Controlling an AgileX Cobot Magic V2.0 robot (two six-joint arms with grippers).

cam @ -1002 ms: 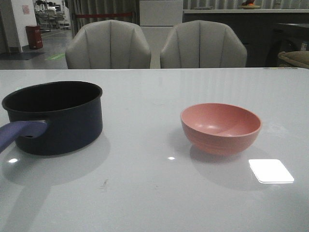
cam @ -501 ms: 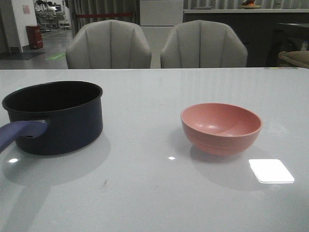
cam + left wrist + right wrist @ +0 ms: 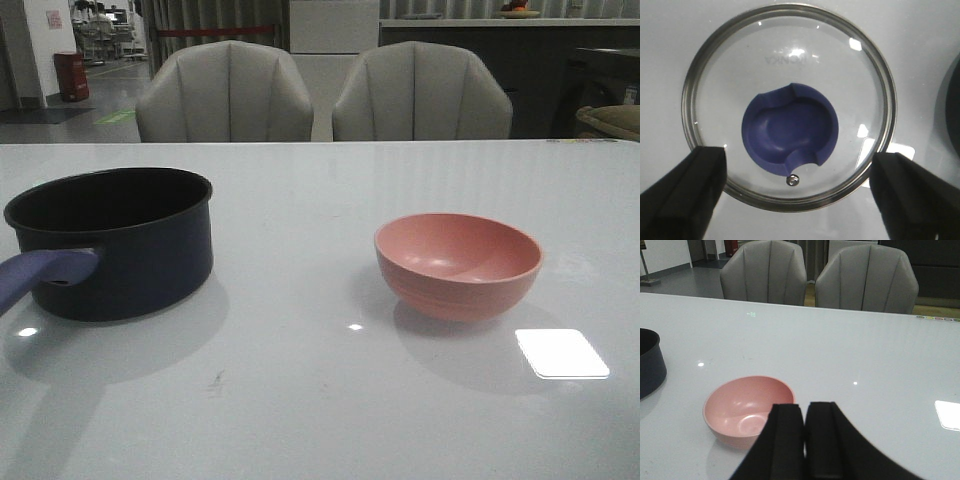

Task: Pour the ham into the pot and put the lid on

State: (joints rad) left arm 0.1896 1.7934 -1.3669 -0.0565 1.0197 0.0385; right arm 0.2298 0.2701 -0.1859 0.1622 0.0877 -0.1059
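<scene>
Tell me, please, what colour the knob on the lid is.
The knob on the lid is blue-purple, clearest in the left wrist view.

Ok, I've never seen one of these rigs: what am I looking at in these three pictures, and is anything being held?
It is a two-armed robot at a white table. The front view looks forward over the table: a dark navy pot with a purple handle stands on the left, a pink bowl on the right. No ham shows in either.

The other two pictures come from cameras on the wrists. The left one looks straight down on a glass lid with a blue knob, lying flat; the left gripper is open, its fingers wide apart either side, holding nothing. The right one shows the right gripper shut and empty, near the bowl.
</scene>
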